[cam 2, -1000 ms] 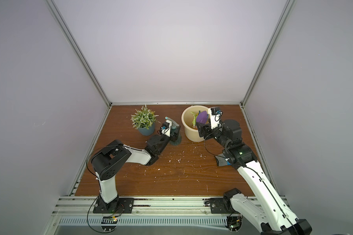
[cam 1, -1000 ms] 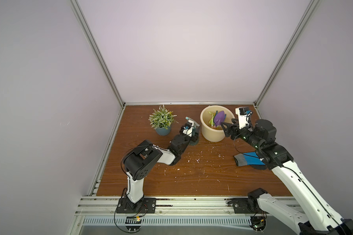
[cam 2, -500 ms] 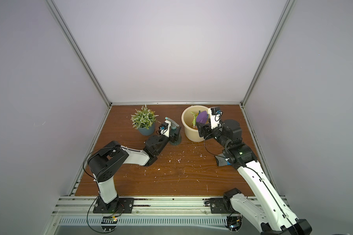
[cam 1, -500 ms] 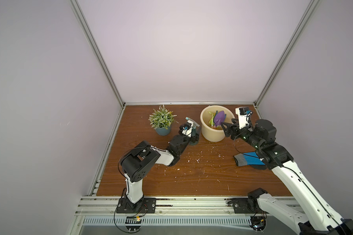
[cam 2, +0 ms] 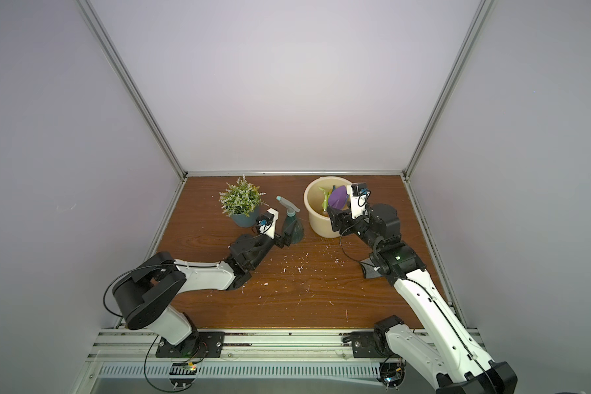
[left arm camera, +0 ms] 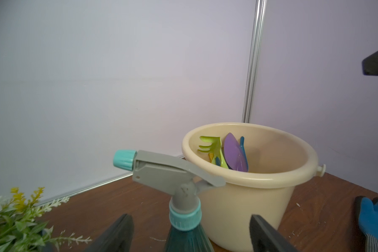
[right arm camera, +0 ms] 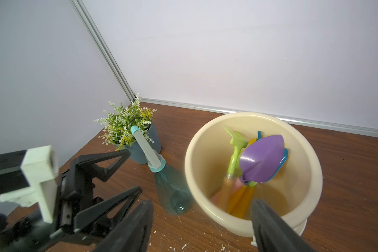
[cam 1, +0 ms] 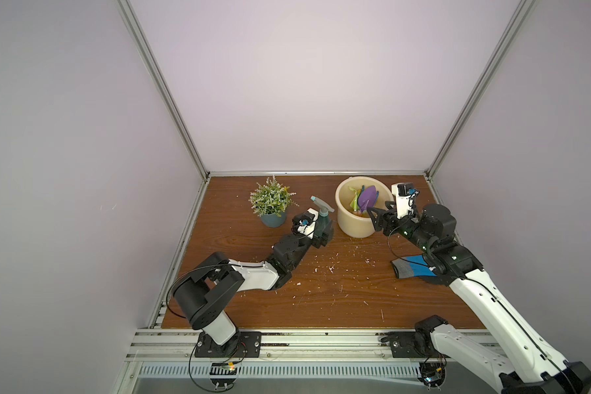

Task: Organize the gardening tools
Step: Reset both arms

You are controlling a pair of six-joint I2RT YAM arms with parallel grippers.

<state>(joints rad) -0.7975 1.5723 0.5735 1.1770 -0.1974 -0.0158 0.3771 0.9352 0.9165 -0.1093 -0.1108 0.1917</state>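
Black fingers [left arm camera: 118, 235] of the left pincer [left arm camera: 189, 217] stand wide apart on either side of the teal spray bottle [left arm camera: 181, 196]. A gap shows on each side, so the pincer grips nothing, and it stands wider than a second ago. The bottle stands upright on the wooden table [cam 1: 321, 300], just left of the cream bucket [left arm camera: 249, 179] and right of the potted plant [cam 1: 272, 204]. That is the upper middle of both top views, the same spot as before. The left arm [cam 1: 253, 278] now lies lower, its big black elbow further toward the lower left of the frame than a second ago. The right pincer [right arm camera: 202, 204] is also wide open and empty, hanging over the bucket's near rim, unmoved. Inside the bucket lean the purple trowel [right arm camera: 262, 159], the green rake [right arm camera: 236, 144] and the blue fork [left arm camera: 242, 148]. A blue glove [cam 1: 411, 269] lies partly under the right arm [cam 1: 492, 296], right of centre.
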